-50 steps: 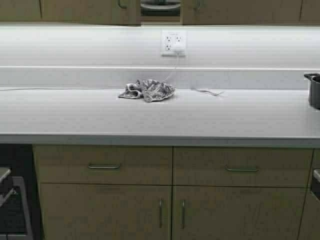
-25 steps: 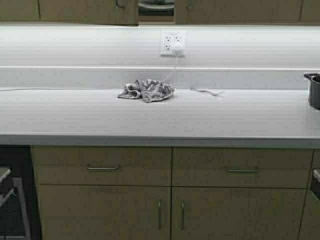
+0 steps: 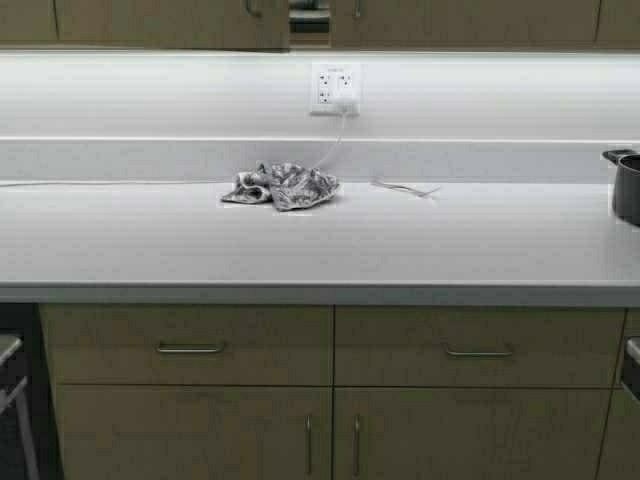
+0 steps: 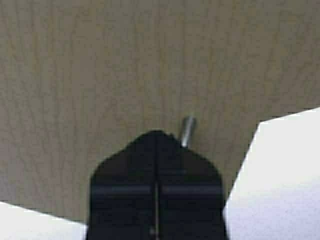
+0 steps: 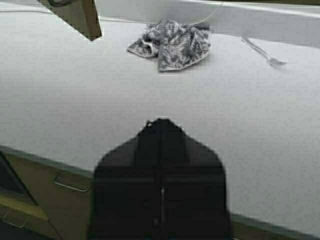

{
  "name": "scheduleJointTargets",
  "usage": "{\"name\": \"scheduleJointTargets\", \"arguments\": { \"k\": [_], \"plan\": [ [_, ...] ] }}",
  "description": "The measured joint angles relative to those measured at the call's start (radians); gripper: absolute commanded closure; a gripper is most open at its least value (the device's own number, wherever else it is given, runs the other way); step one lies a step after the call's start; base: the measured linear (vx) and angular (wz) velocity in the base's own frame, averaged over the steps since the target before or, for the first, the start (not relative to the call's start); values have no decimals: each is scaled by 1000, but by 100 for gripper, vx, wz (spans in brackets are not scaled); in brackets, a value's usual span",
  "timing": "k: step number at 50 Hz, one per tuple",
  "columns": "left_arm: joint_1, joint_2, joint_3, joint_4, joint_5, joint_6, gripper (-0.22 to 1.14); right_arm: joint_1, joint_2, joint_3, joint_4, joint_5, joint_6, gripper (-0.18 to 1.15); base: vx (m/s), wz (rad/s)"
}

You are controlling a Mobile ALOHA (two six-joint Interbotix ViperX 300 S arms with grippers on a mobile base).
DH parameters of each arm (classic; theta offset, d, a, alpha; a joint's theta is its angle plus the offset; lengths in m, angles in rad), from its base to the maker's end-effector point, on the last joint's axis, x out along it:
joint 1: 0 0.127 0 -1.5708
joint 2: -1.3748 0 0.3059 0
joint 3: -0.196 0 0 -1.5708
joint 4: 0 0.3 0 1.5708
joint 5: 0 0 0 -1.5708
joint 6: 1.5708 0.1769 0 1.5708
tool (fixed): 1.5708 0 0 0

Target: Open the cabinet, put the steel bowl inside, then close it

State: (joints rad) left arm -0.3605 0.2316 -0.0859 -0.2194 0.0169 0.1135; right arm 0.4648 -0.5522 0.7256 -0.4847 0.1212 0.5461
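Observation:
The cabinet's two tan doors run along the top edge of the high view, the left door (image 3: pixel 170 20) and the right door (image 3: pixel 460 20), with a narrow dark gap between them. A sliver of the shiny steel bowl (image 3: pixel 310 14) shows in that gap; the rest is hidden. In the left wrist view my left gripper (image 4: pixel 157 134) is shut, its tips close against a tan door (image 4: pixel 100 60), right beside the door's silver handle (image 4: pixel 187 131). My right gripper (image 5: pixel 161 121) is shut and empty, held above the white countertop (image 5: pixel 225 130). Neither gripper shows in the high view.
On the countertop (image 3: pixel 450 240) lie a crumpled patterned cloth (image 3: pixel 280 186) and a fork (image 3: pixel 402 187). A dark pot (image 3: pixel 627 186) stands at the far right. An outlet (image 3: pixel 335 88) with a plugged cord is on the wall. Base drawers (image 3: pixel 190 347) sit below the counter.
The whole scene has shifted down and left in the high view: the robot has moved. The gap between the cabinet doors has narrowed and less of the bowl shows.

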Motion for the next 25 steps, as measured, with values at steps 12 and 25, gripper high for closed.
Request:
{"name": "scheduleJointTargets", "arguments": {
  "k": [12, 25],
  "plan": [
    [-3, -161, 244, 2, -49, 2, 87, 0, 2, -2, 2, 0, 0, 91, 7, -3],
    [-3, -388, 569, 2, -112, -12, 87, 2, 25, -8, 8, 0, 0, 91, 4, 2]
  ]
}}
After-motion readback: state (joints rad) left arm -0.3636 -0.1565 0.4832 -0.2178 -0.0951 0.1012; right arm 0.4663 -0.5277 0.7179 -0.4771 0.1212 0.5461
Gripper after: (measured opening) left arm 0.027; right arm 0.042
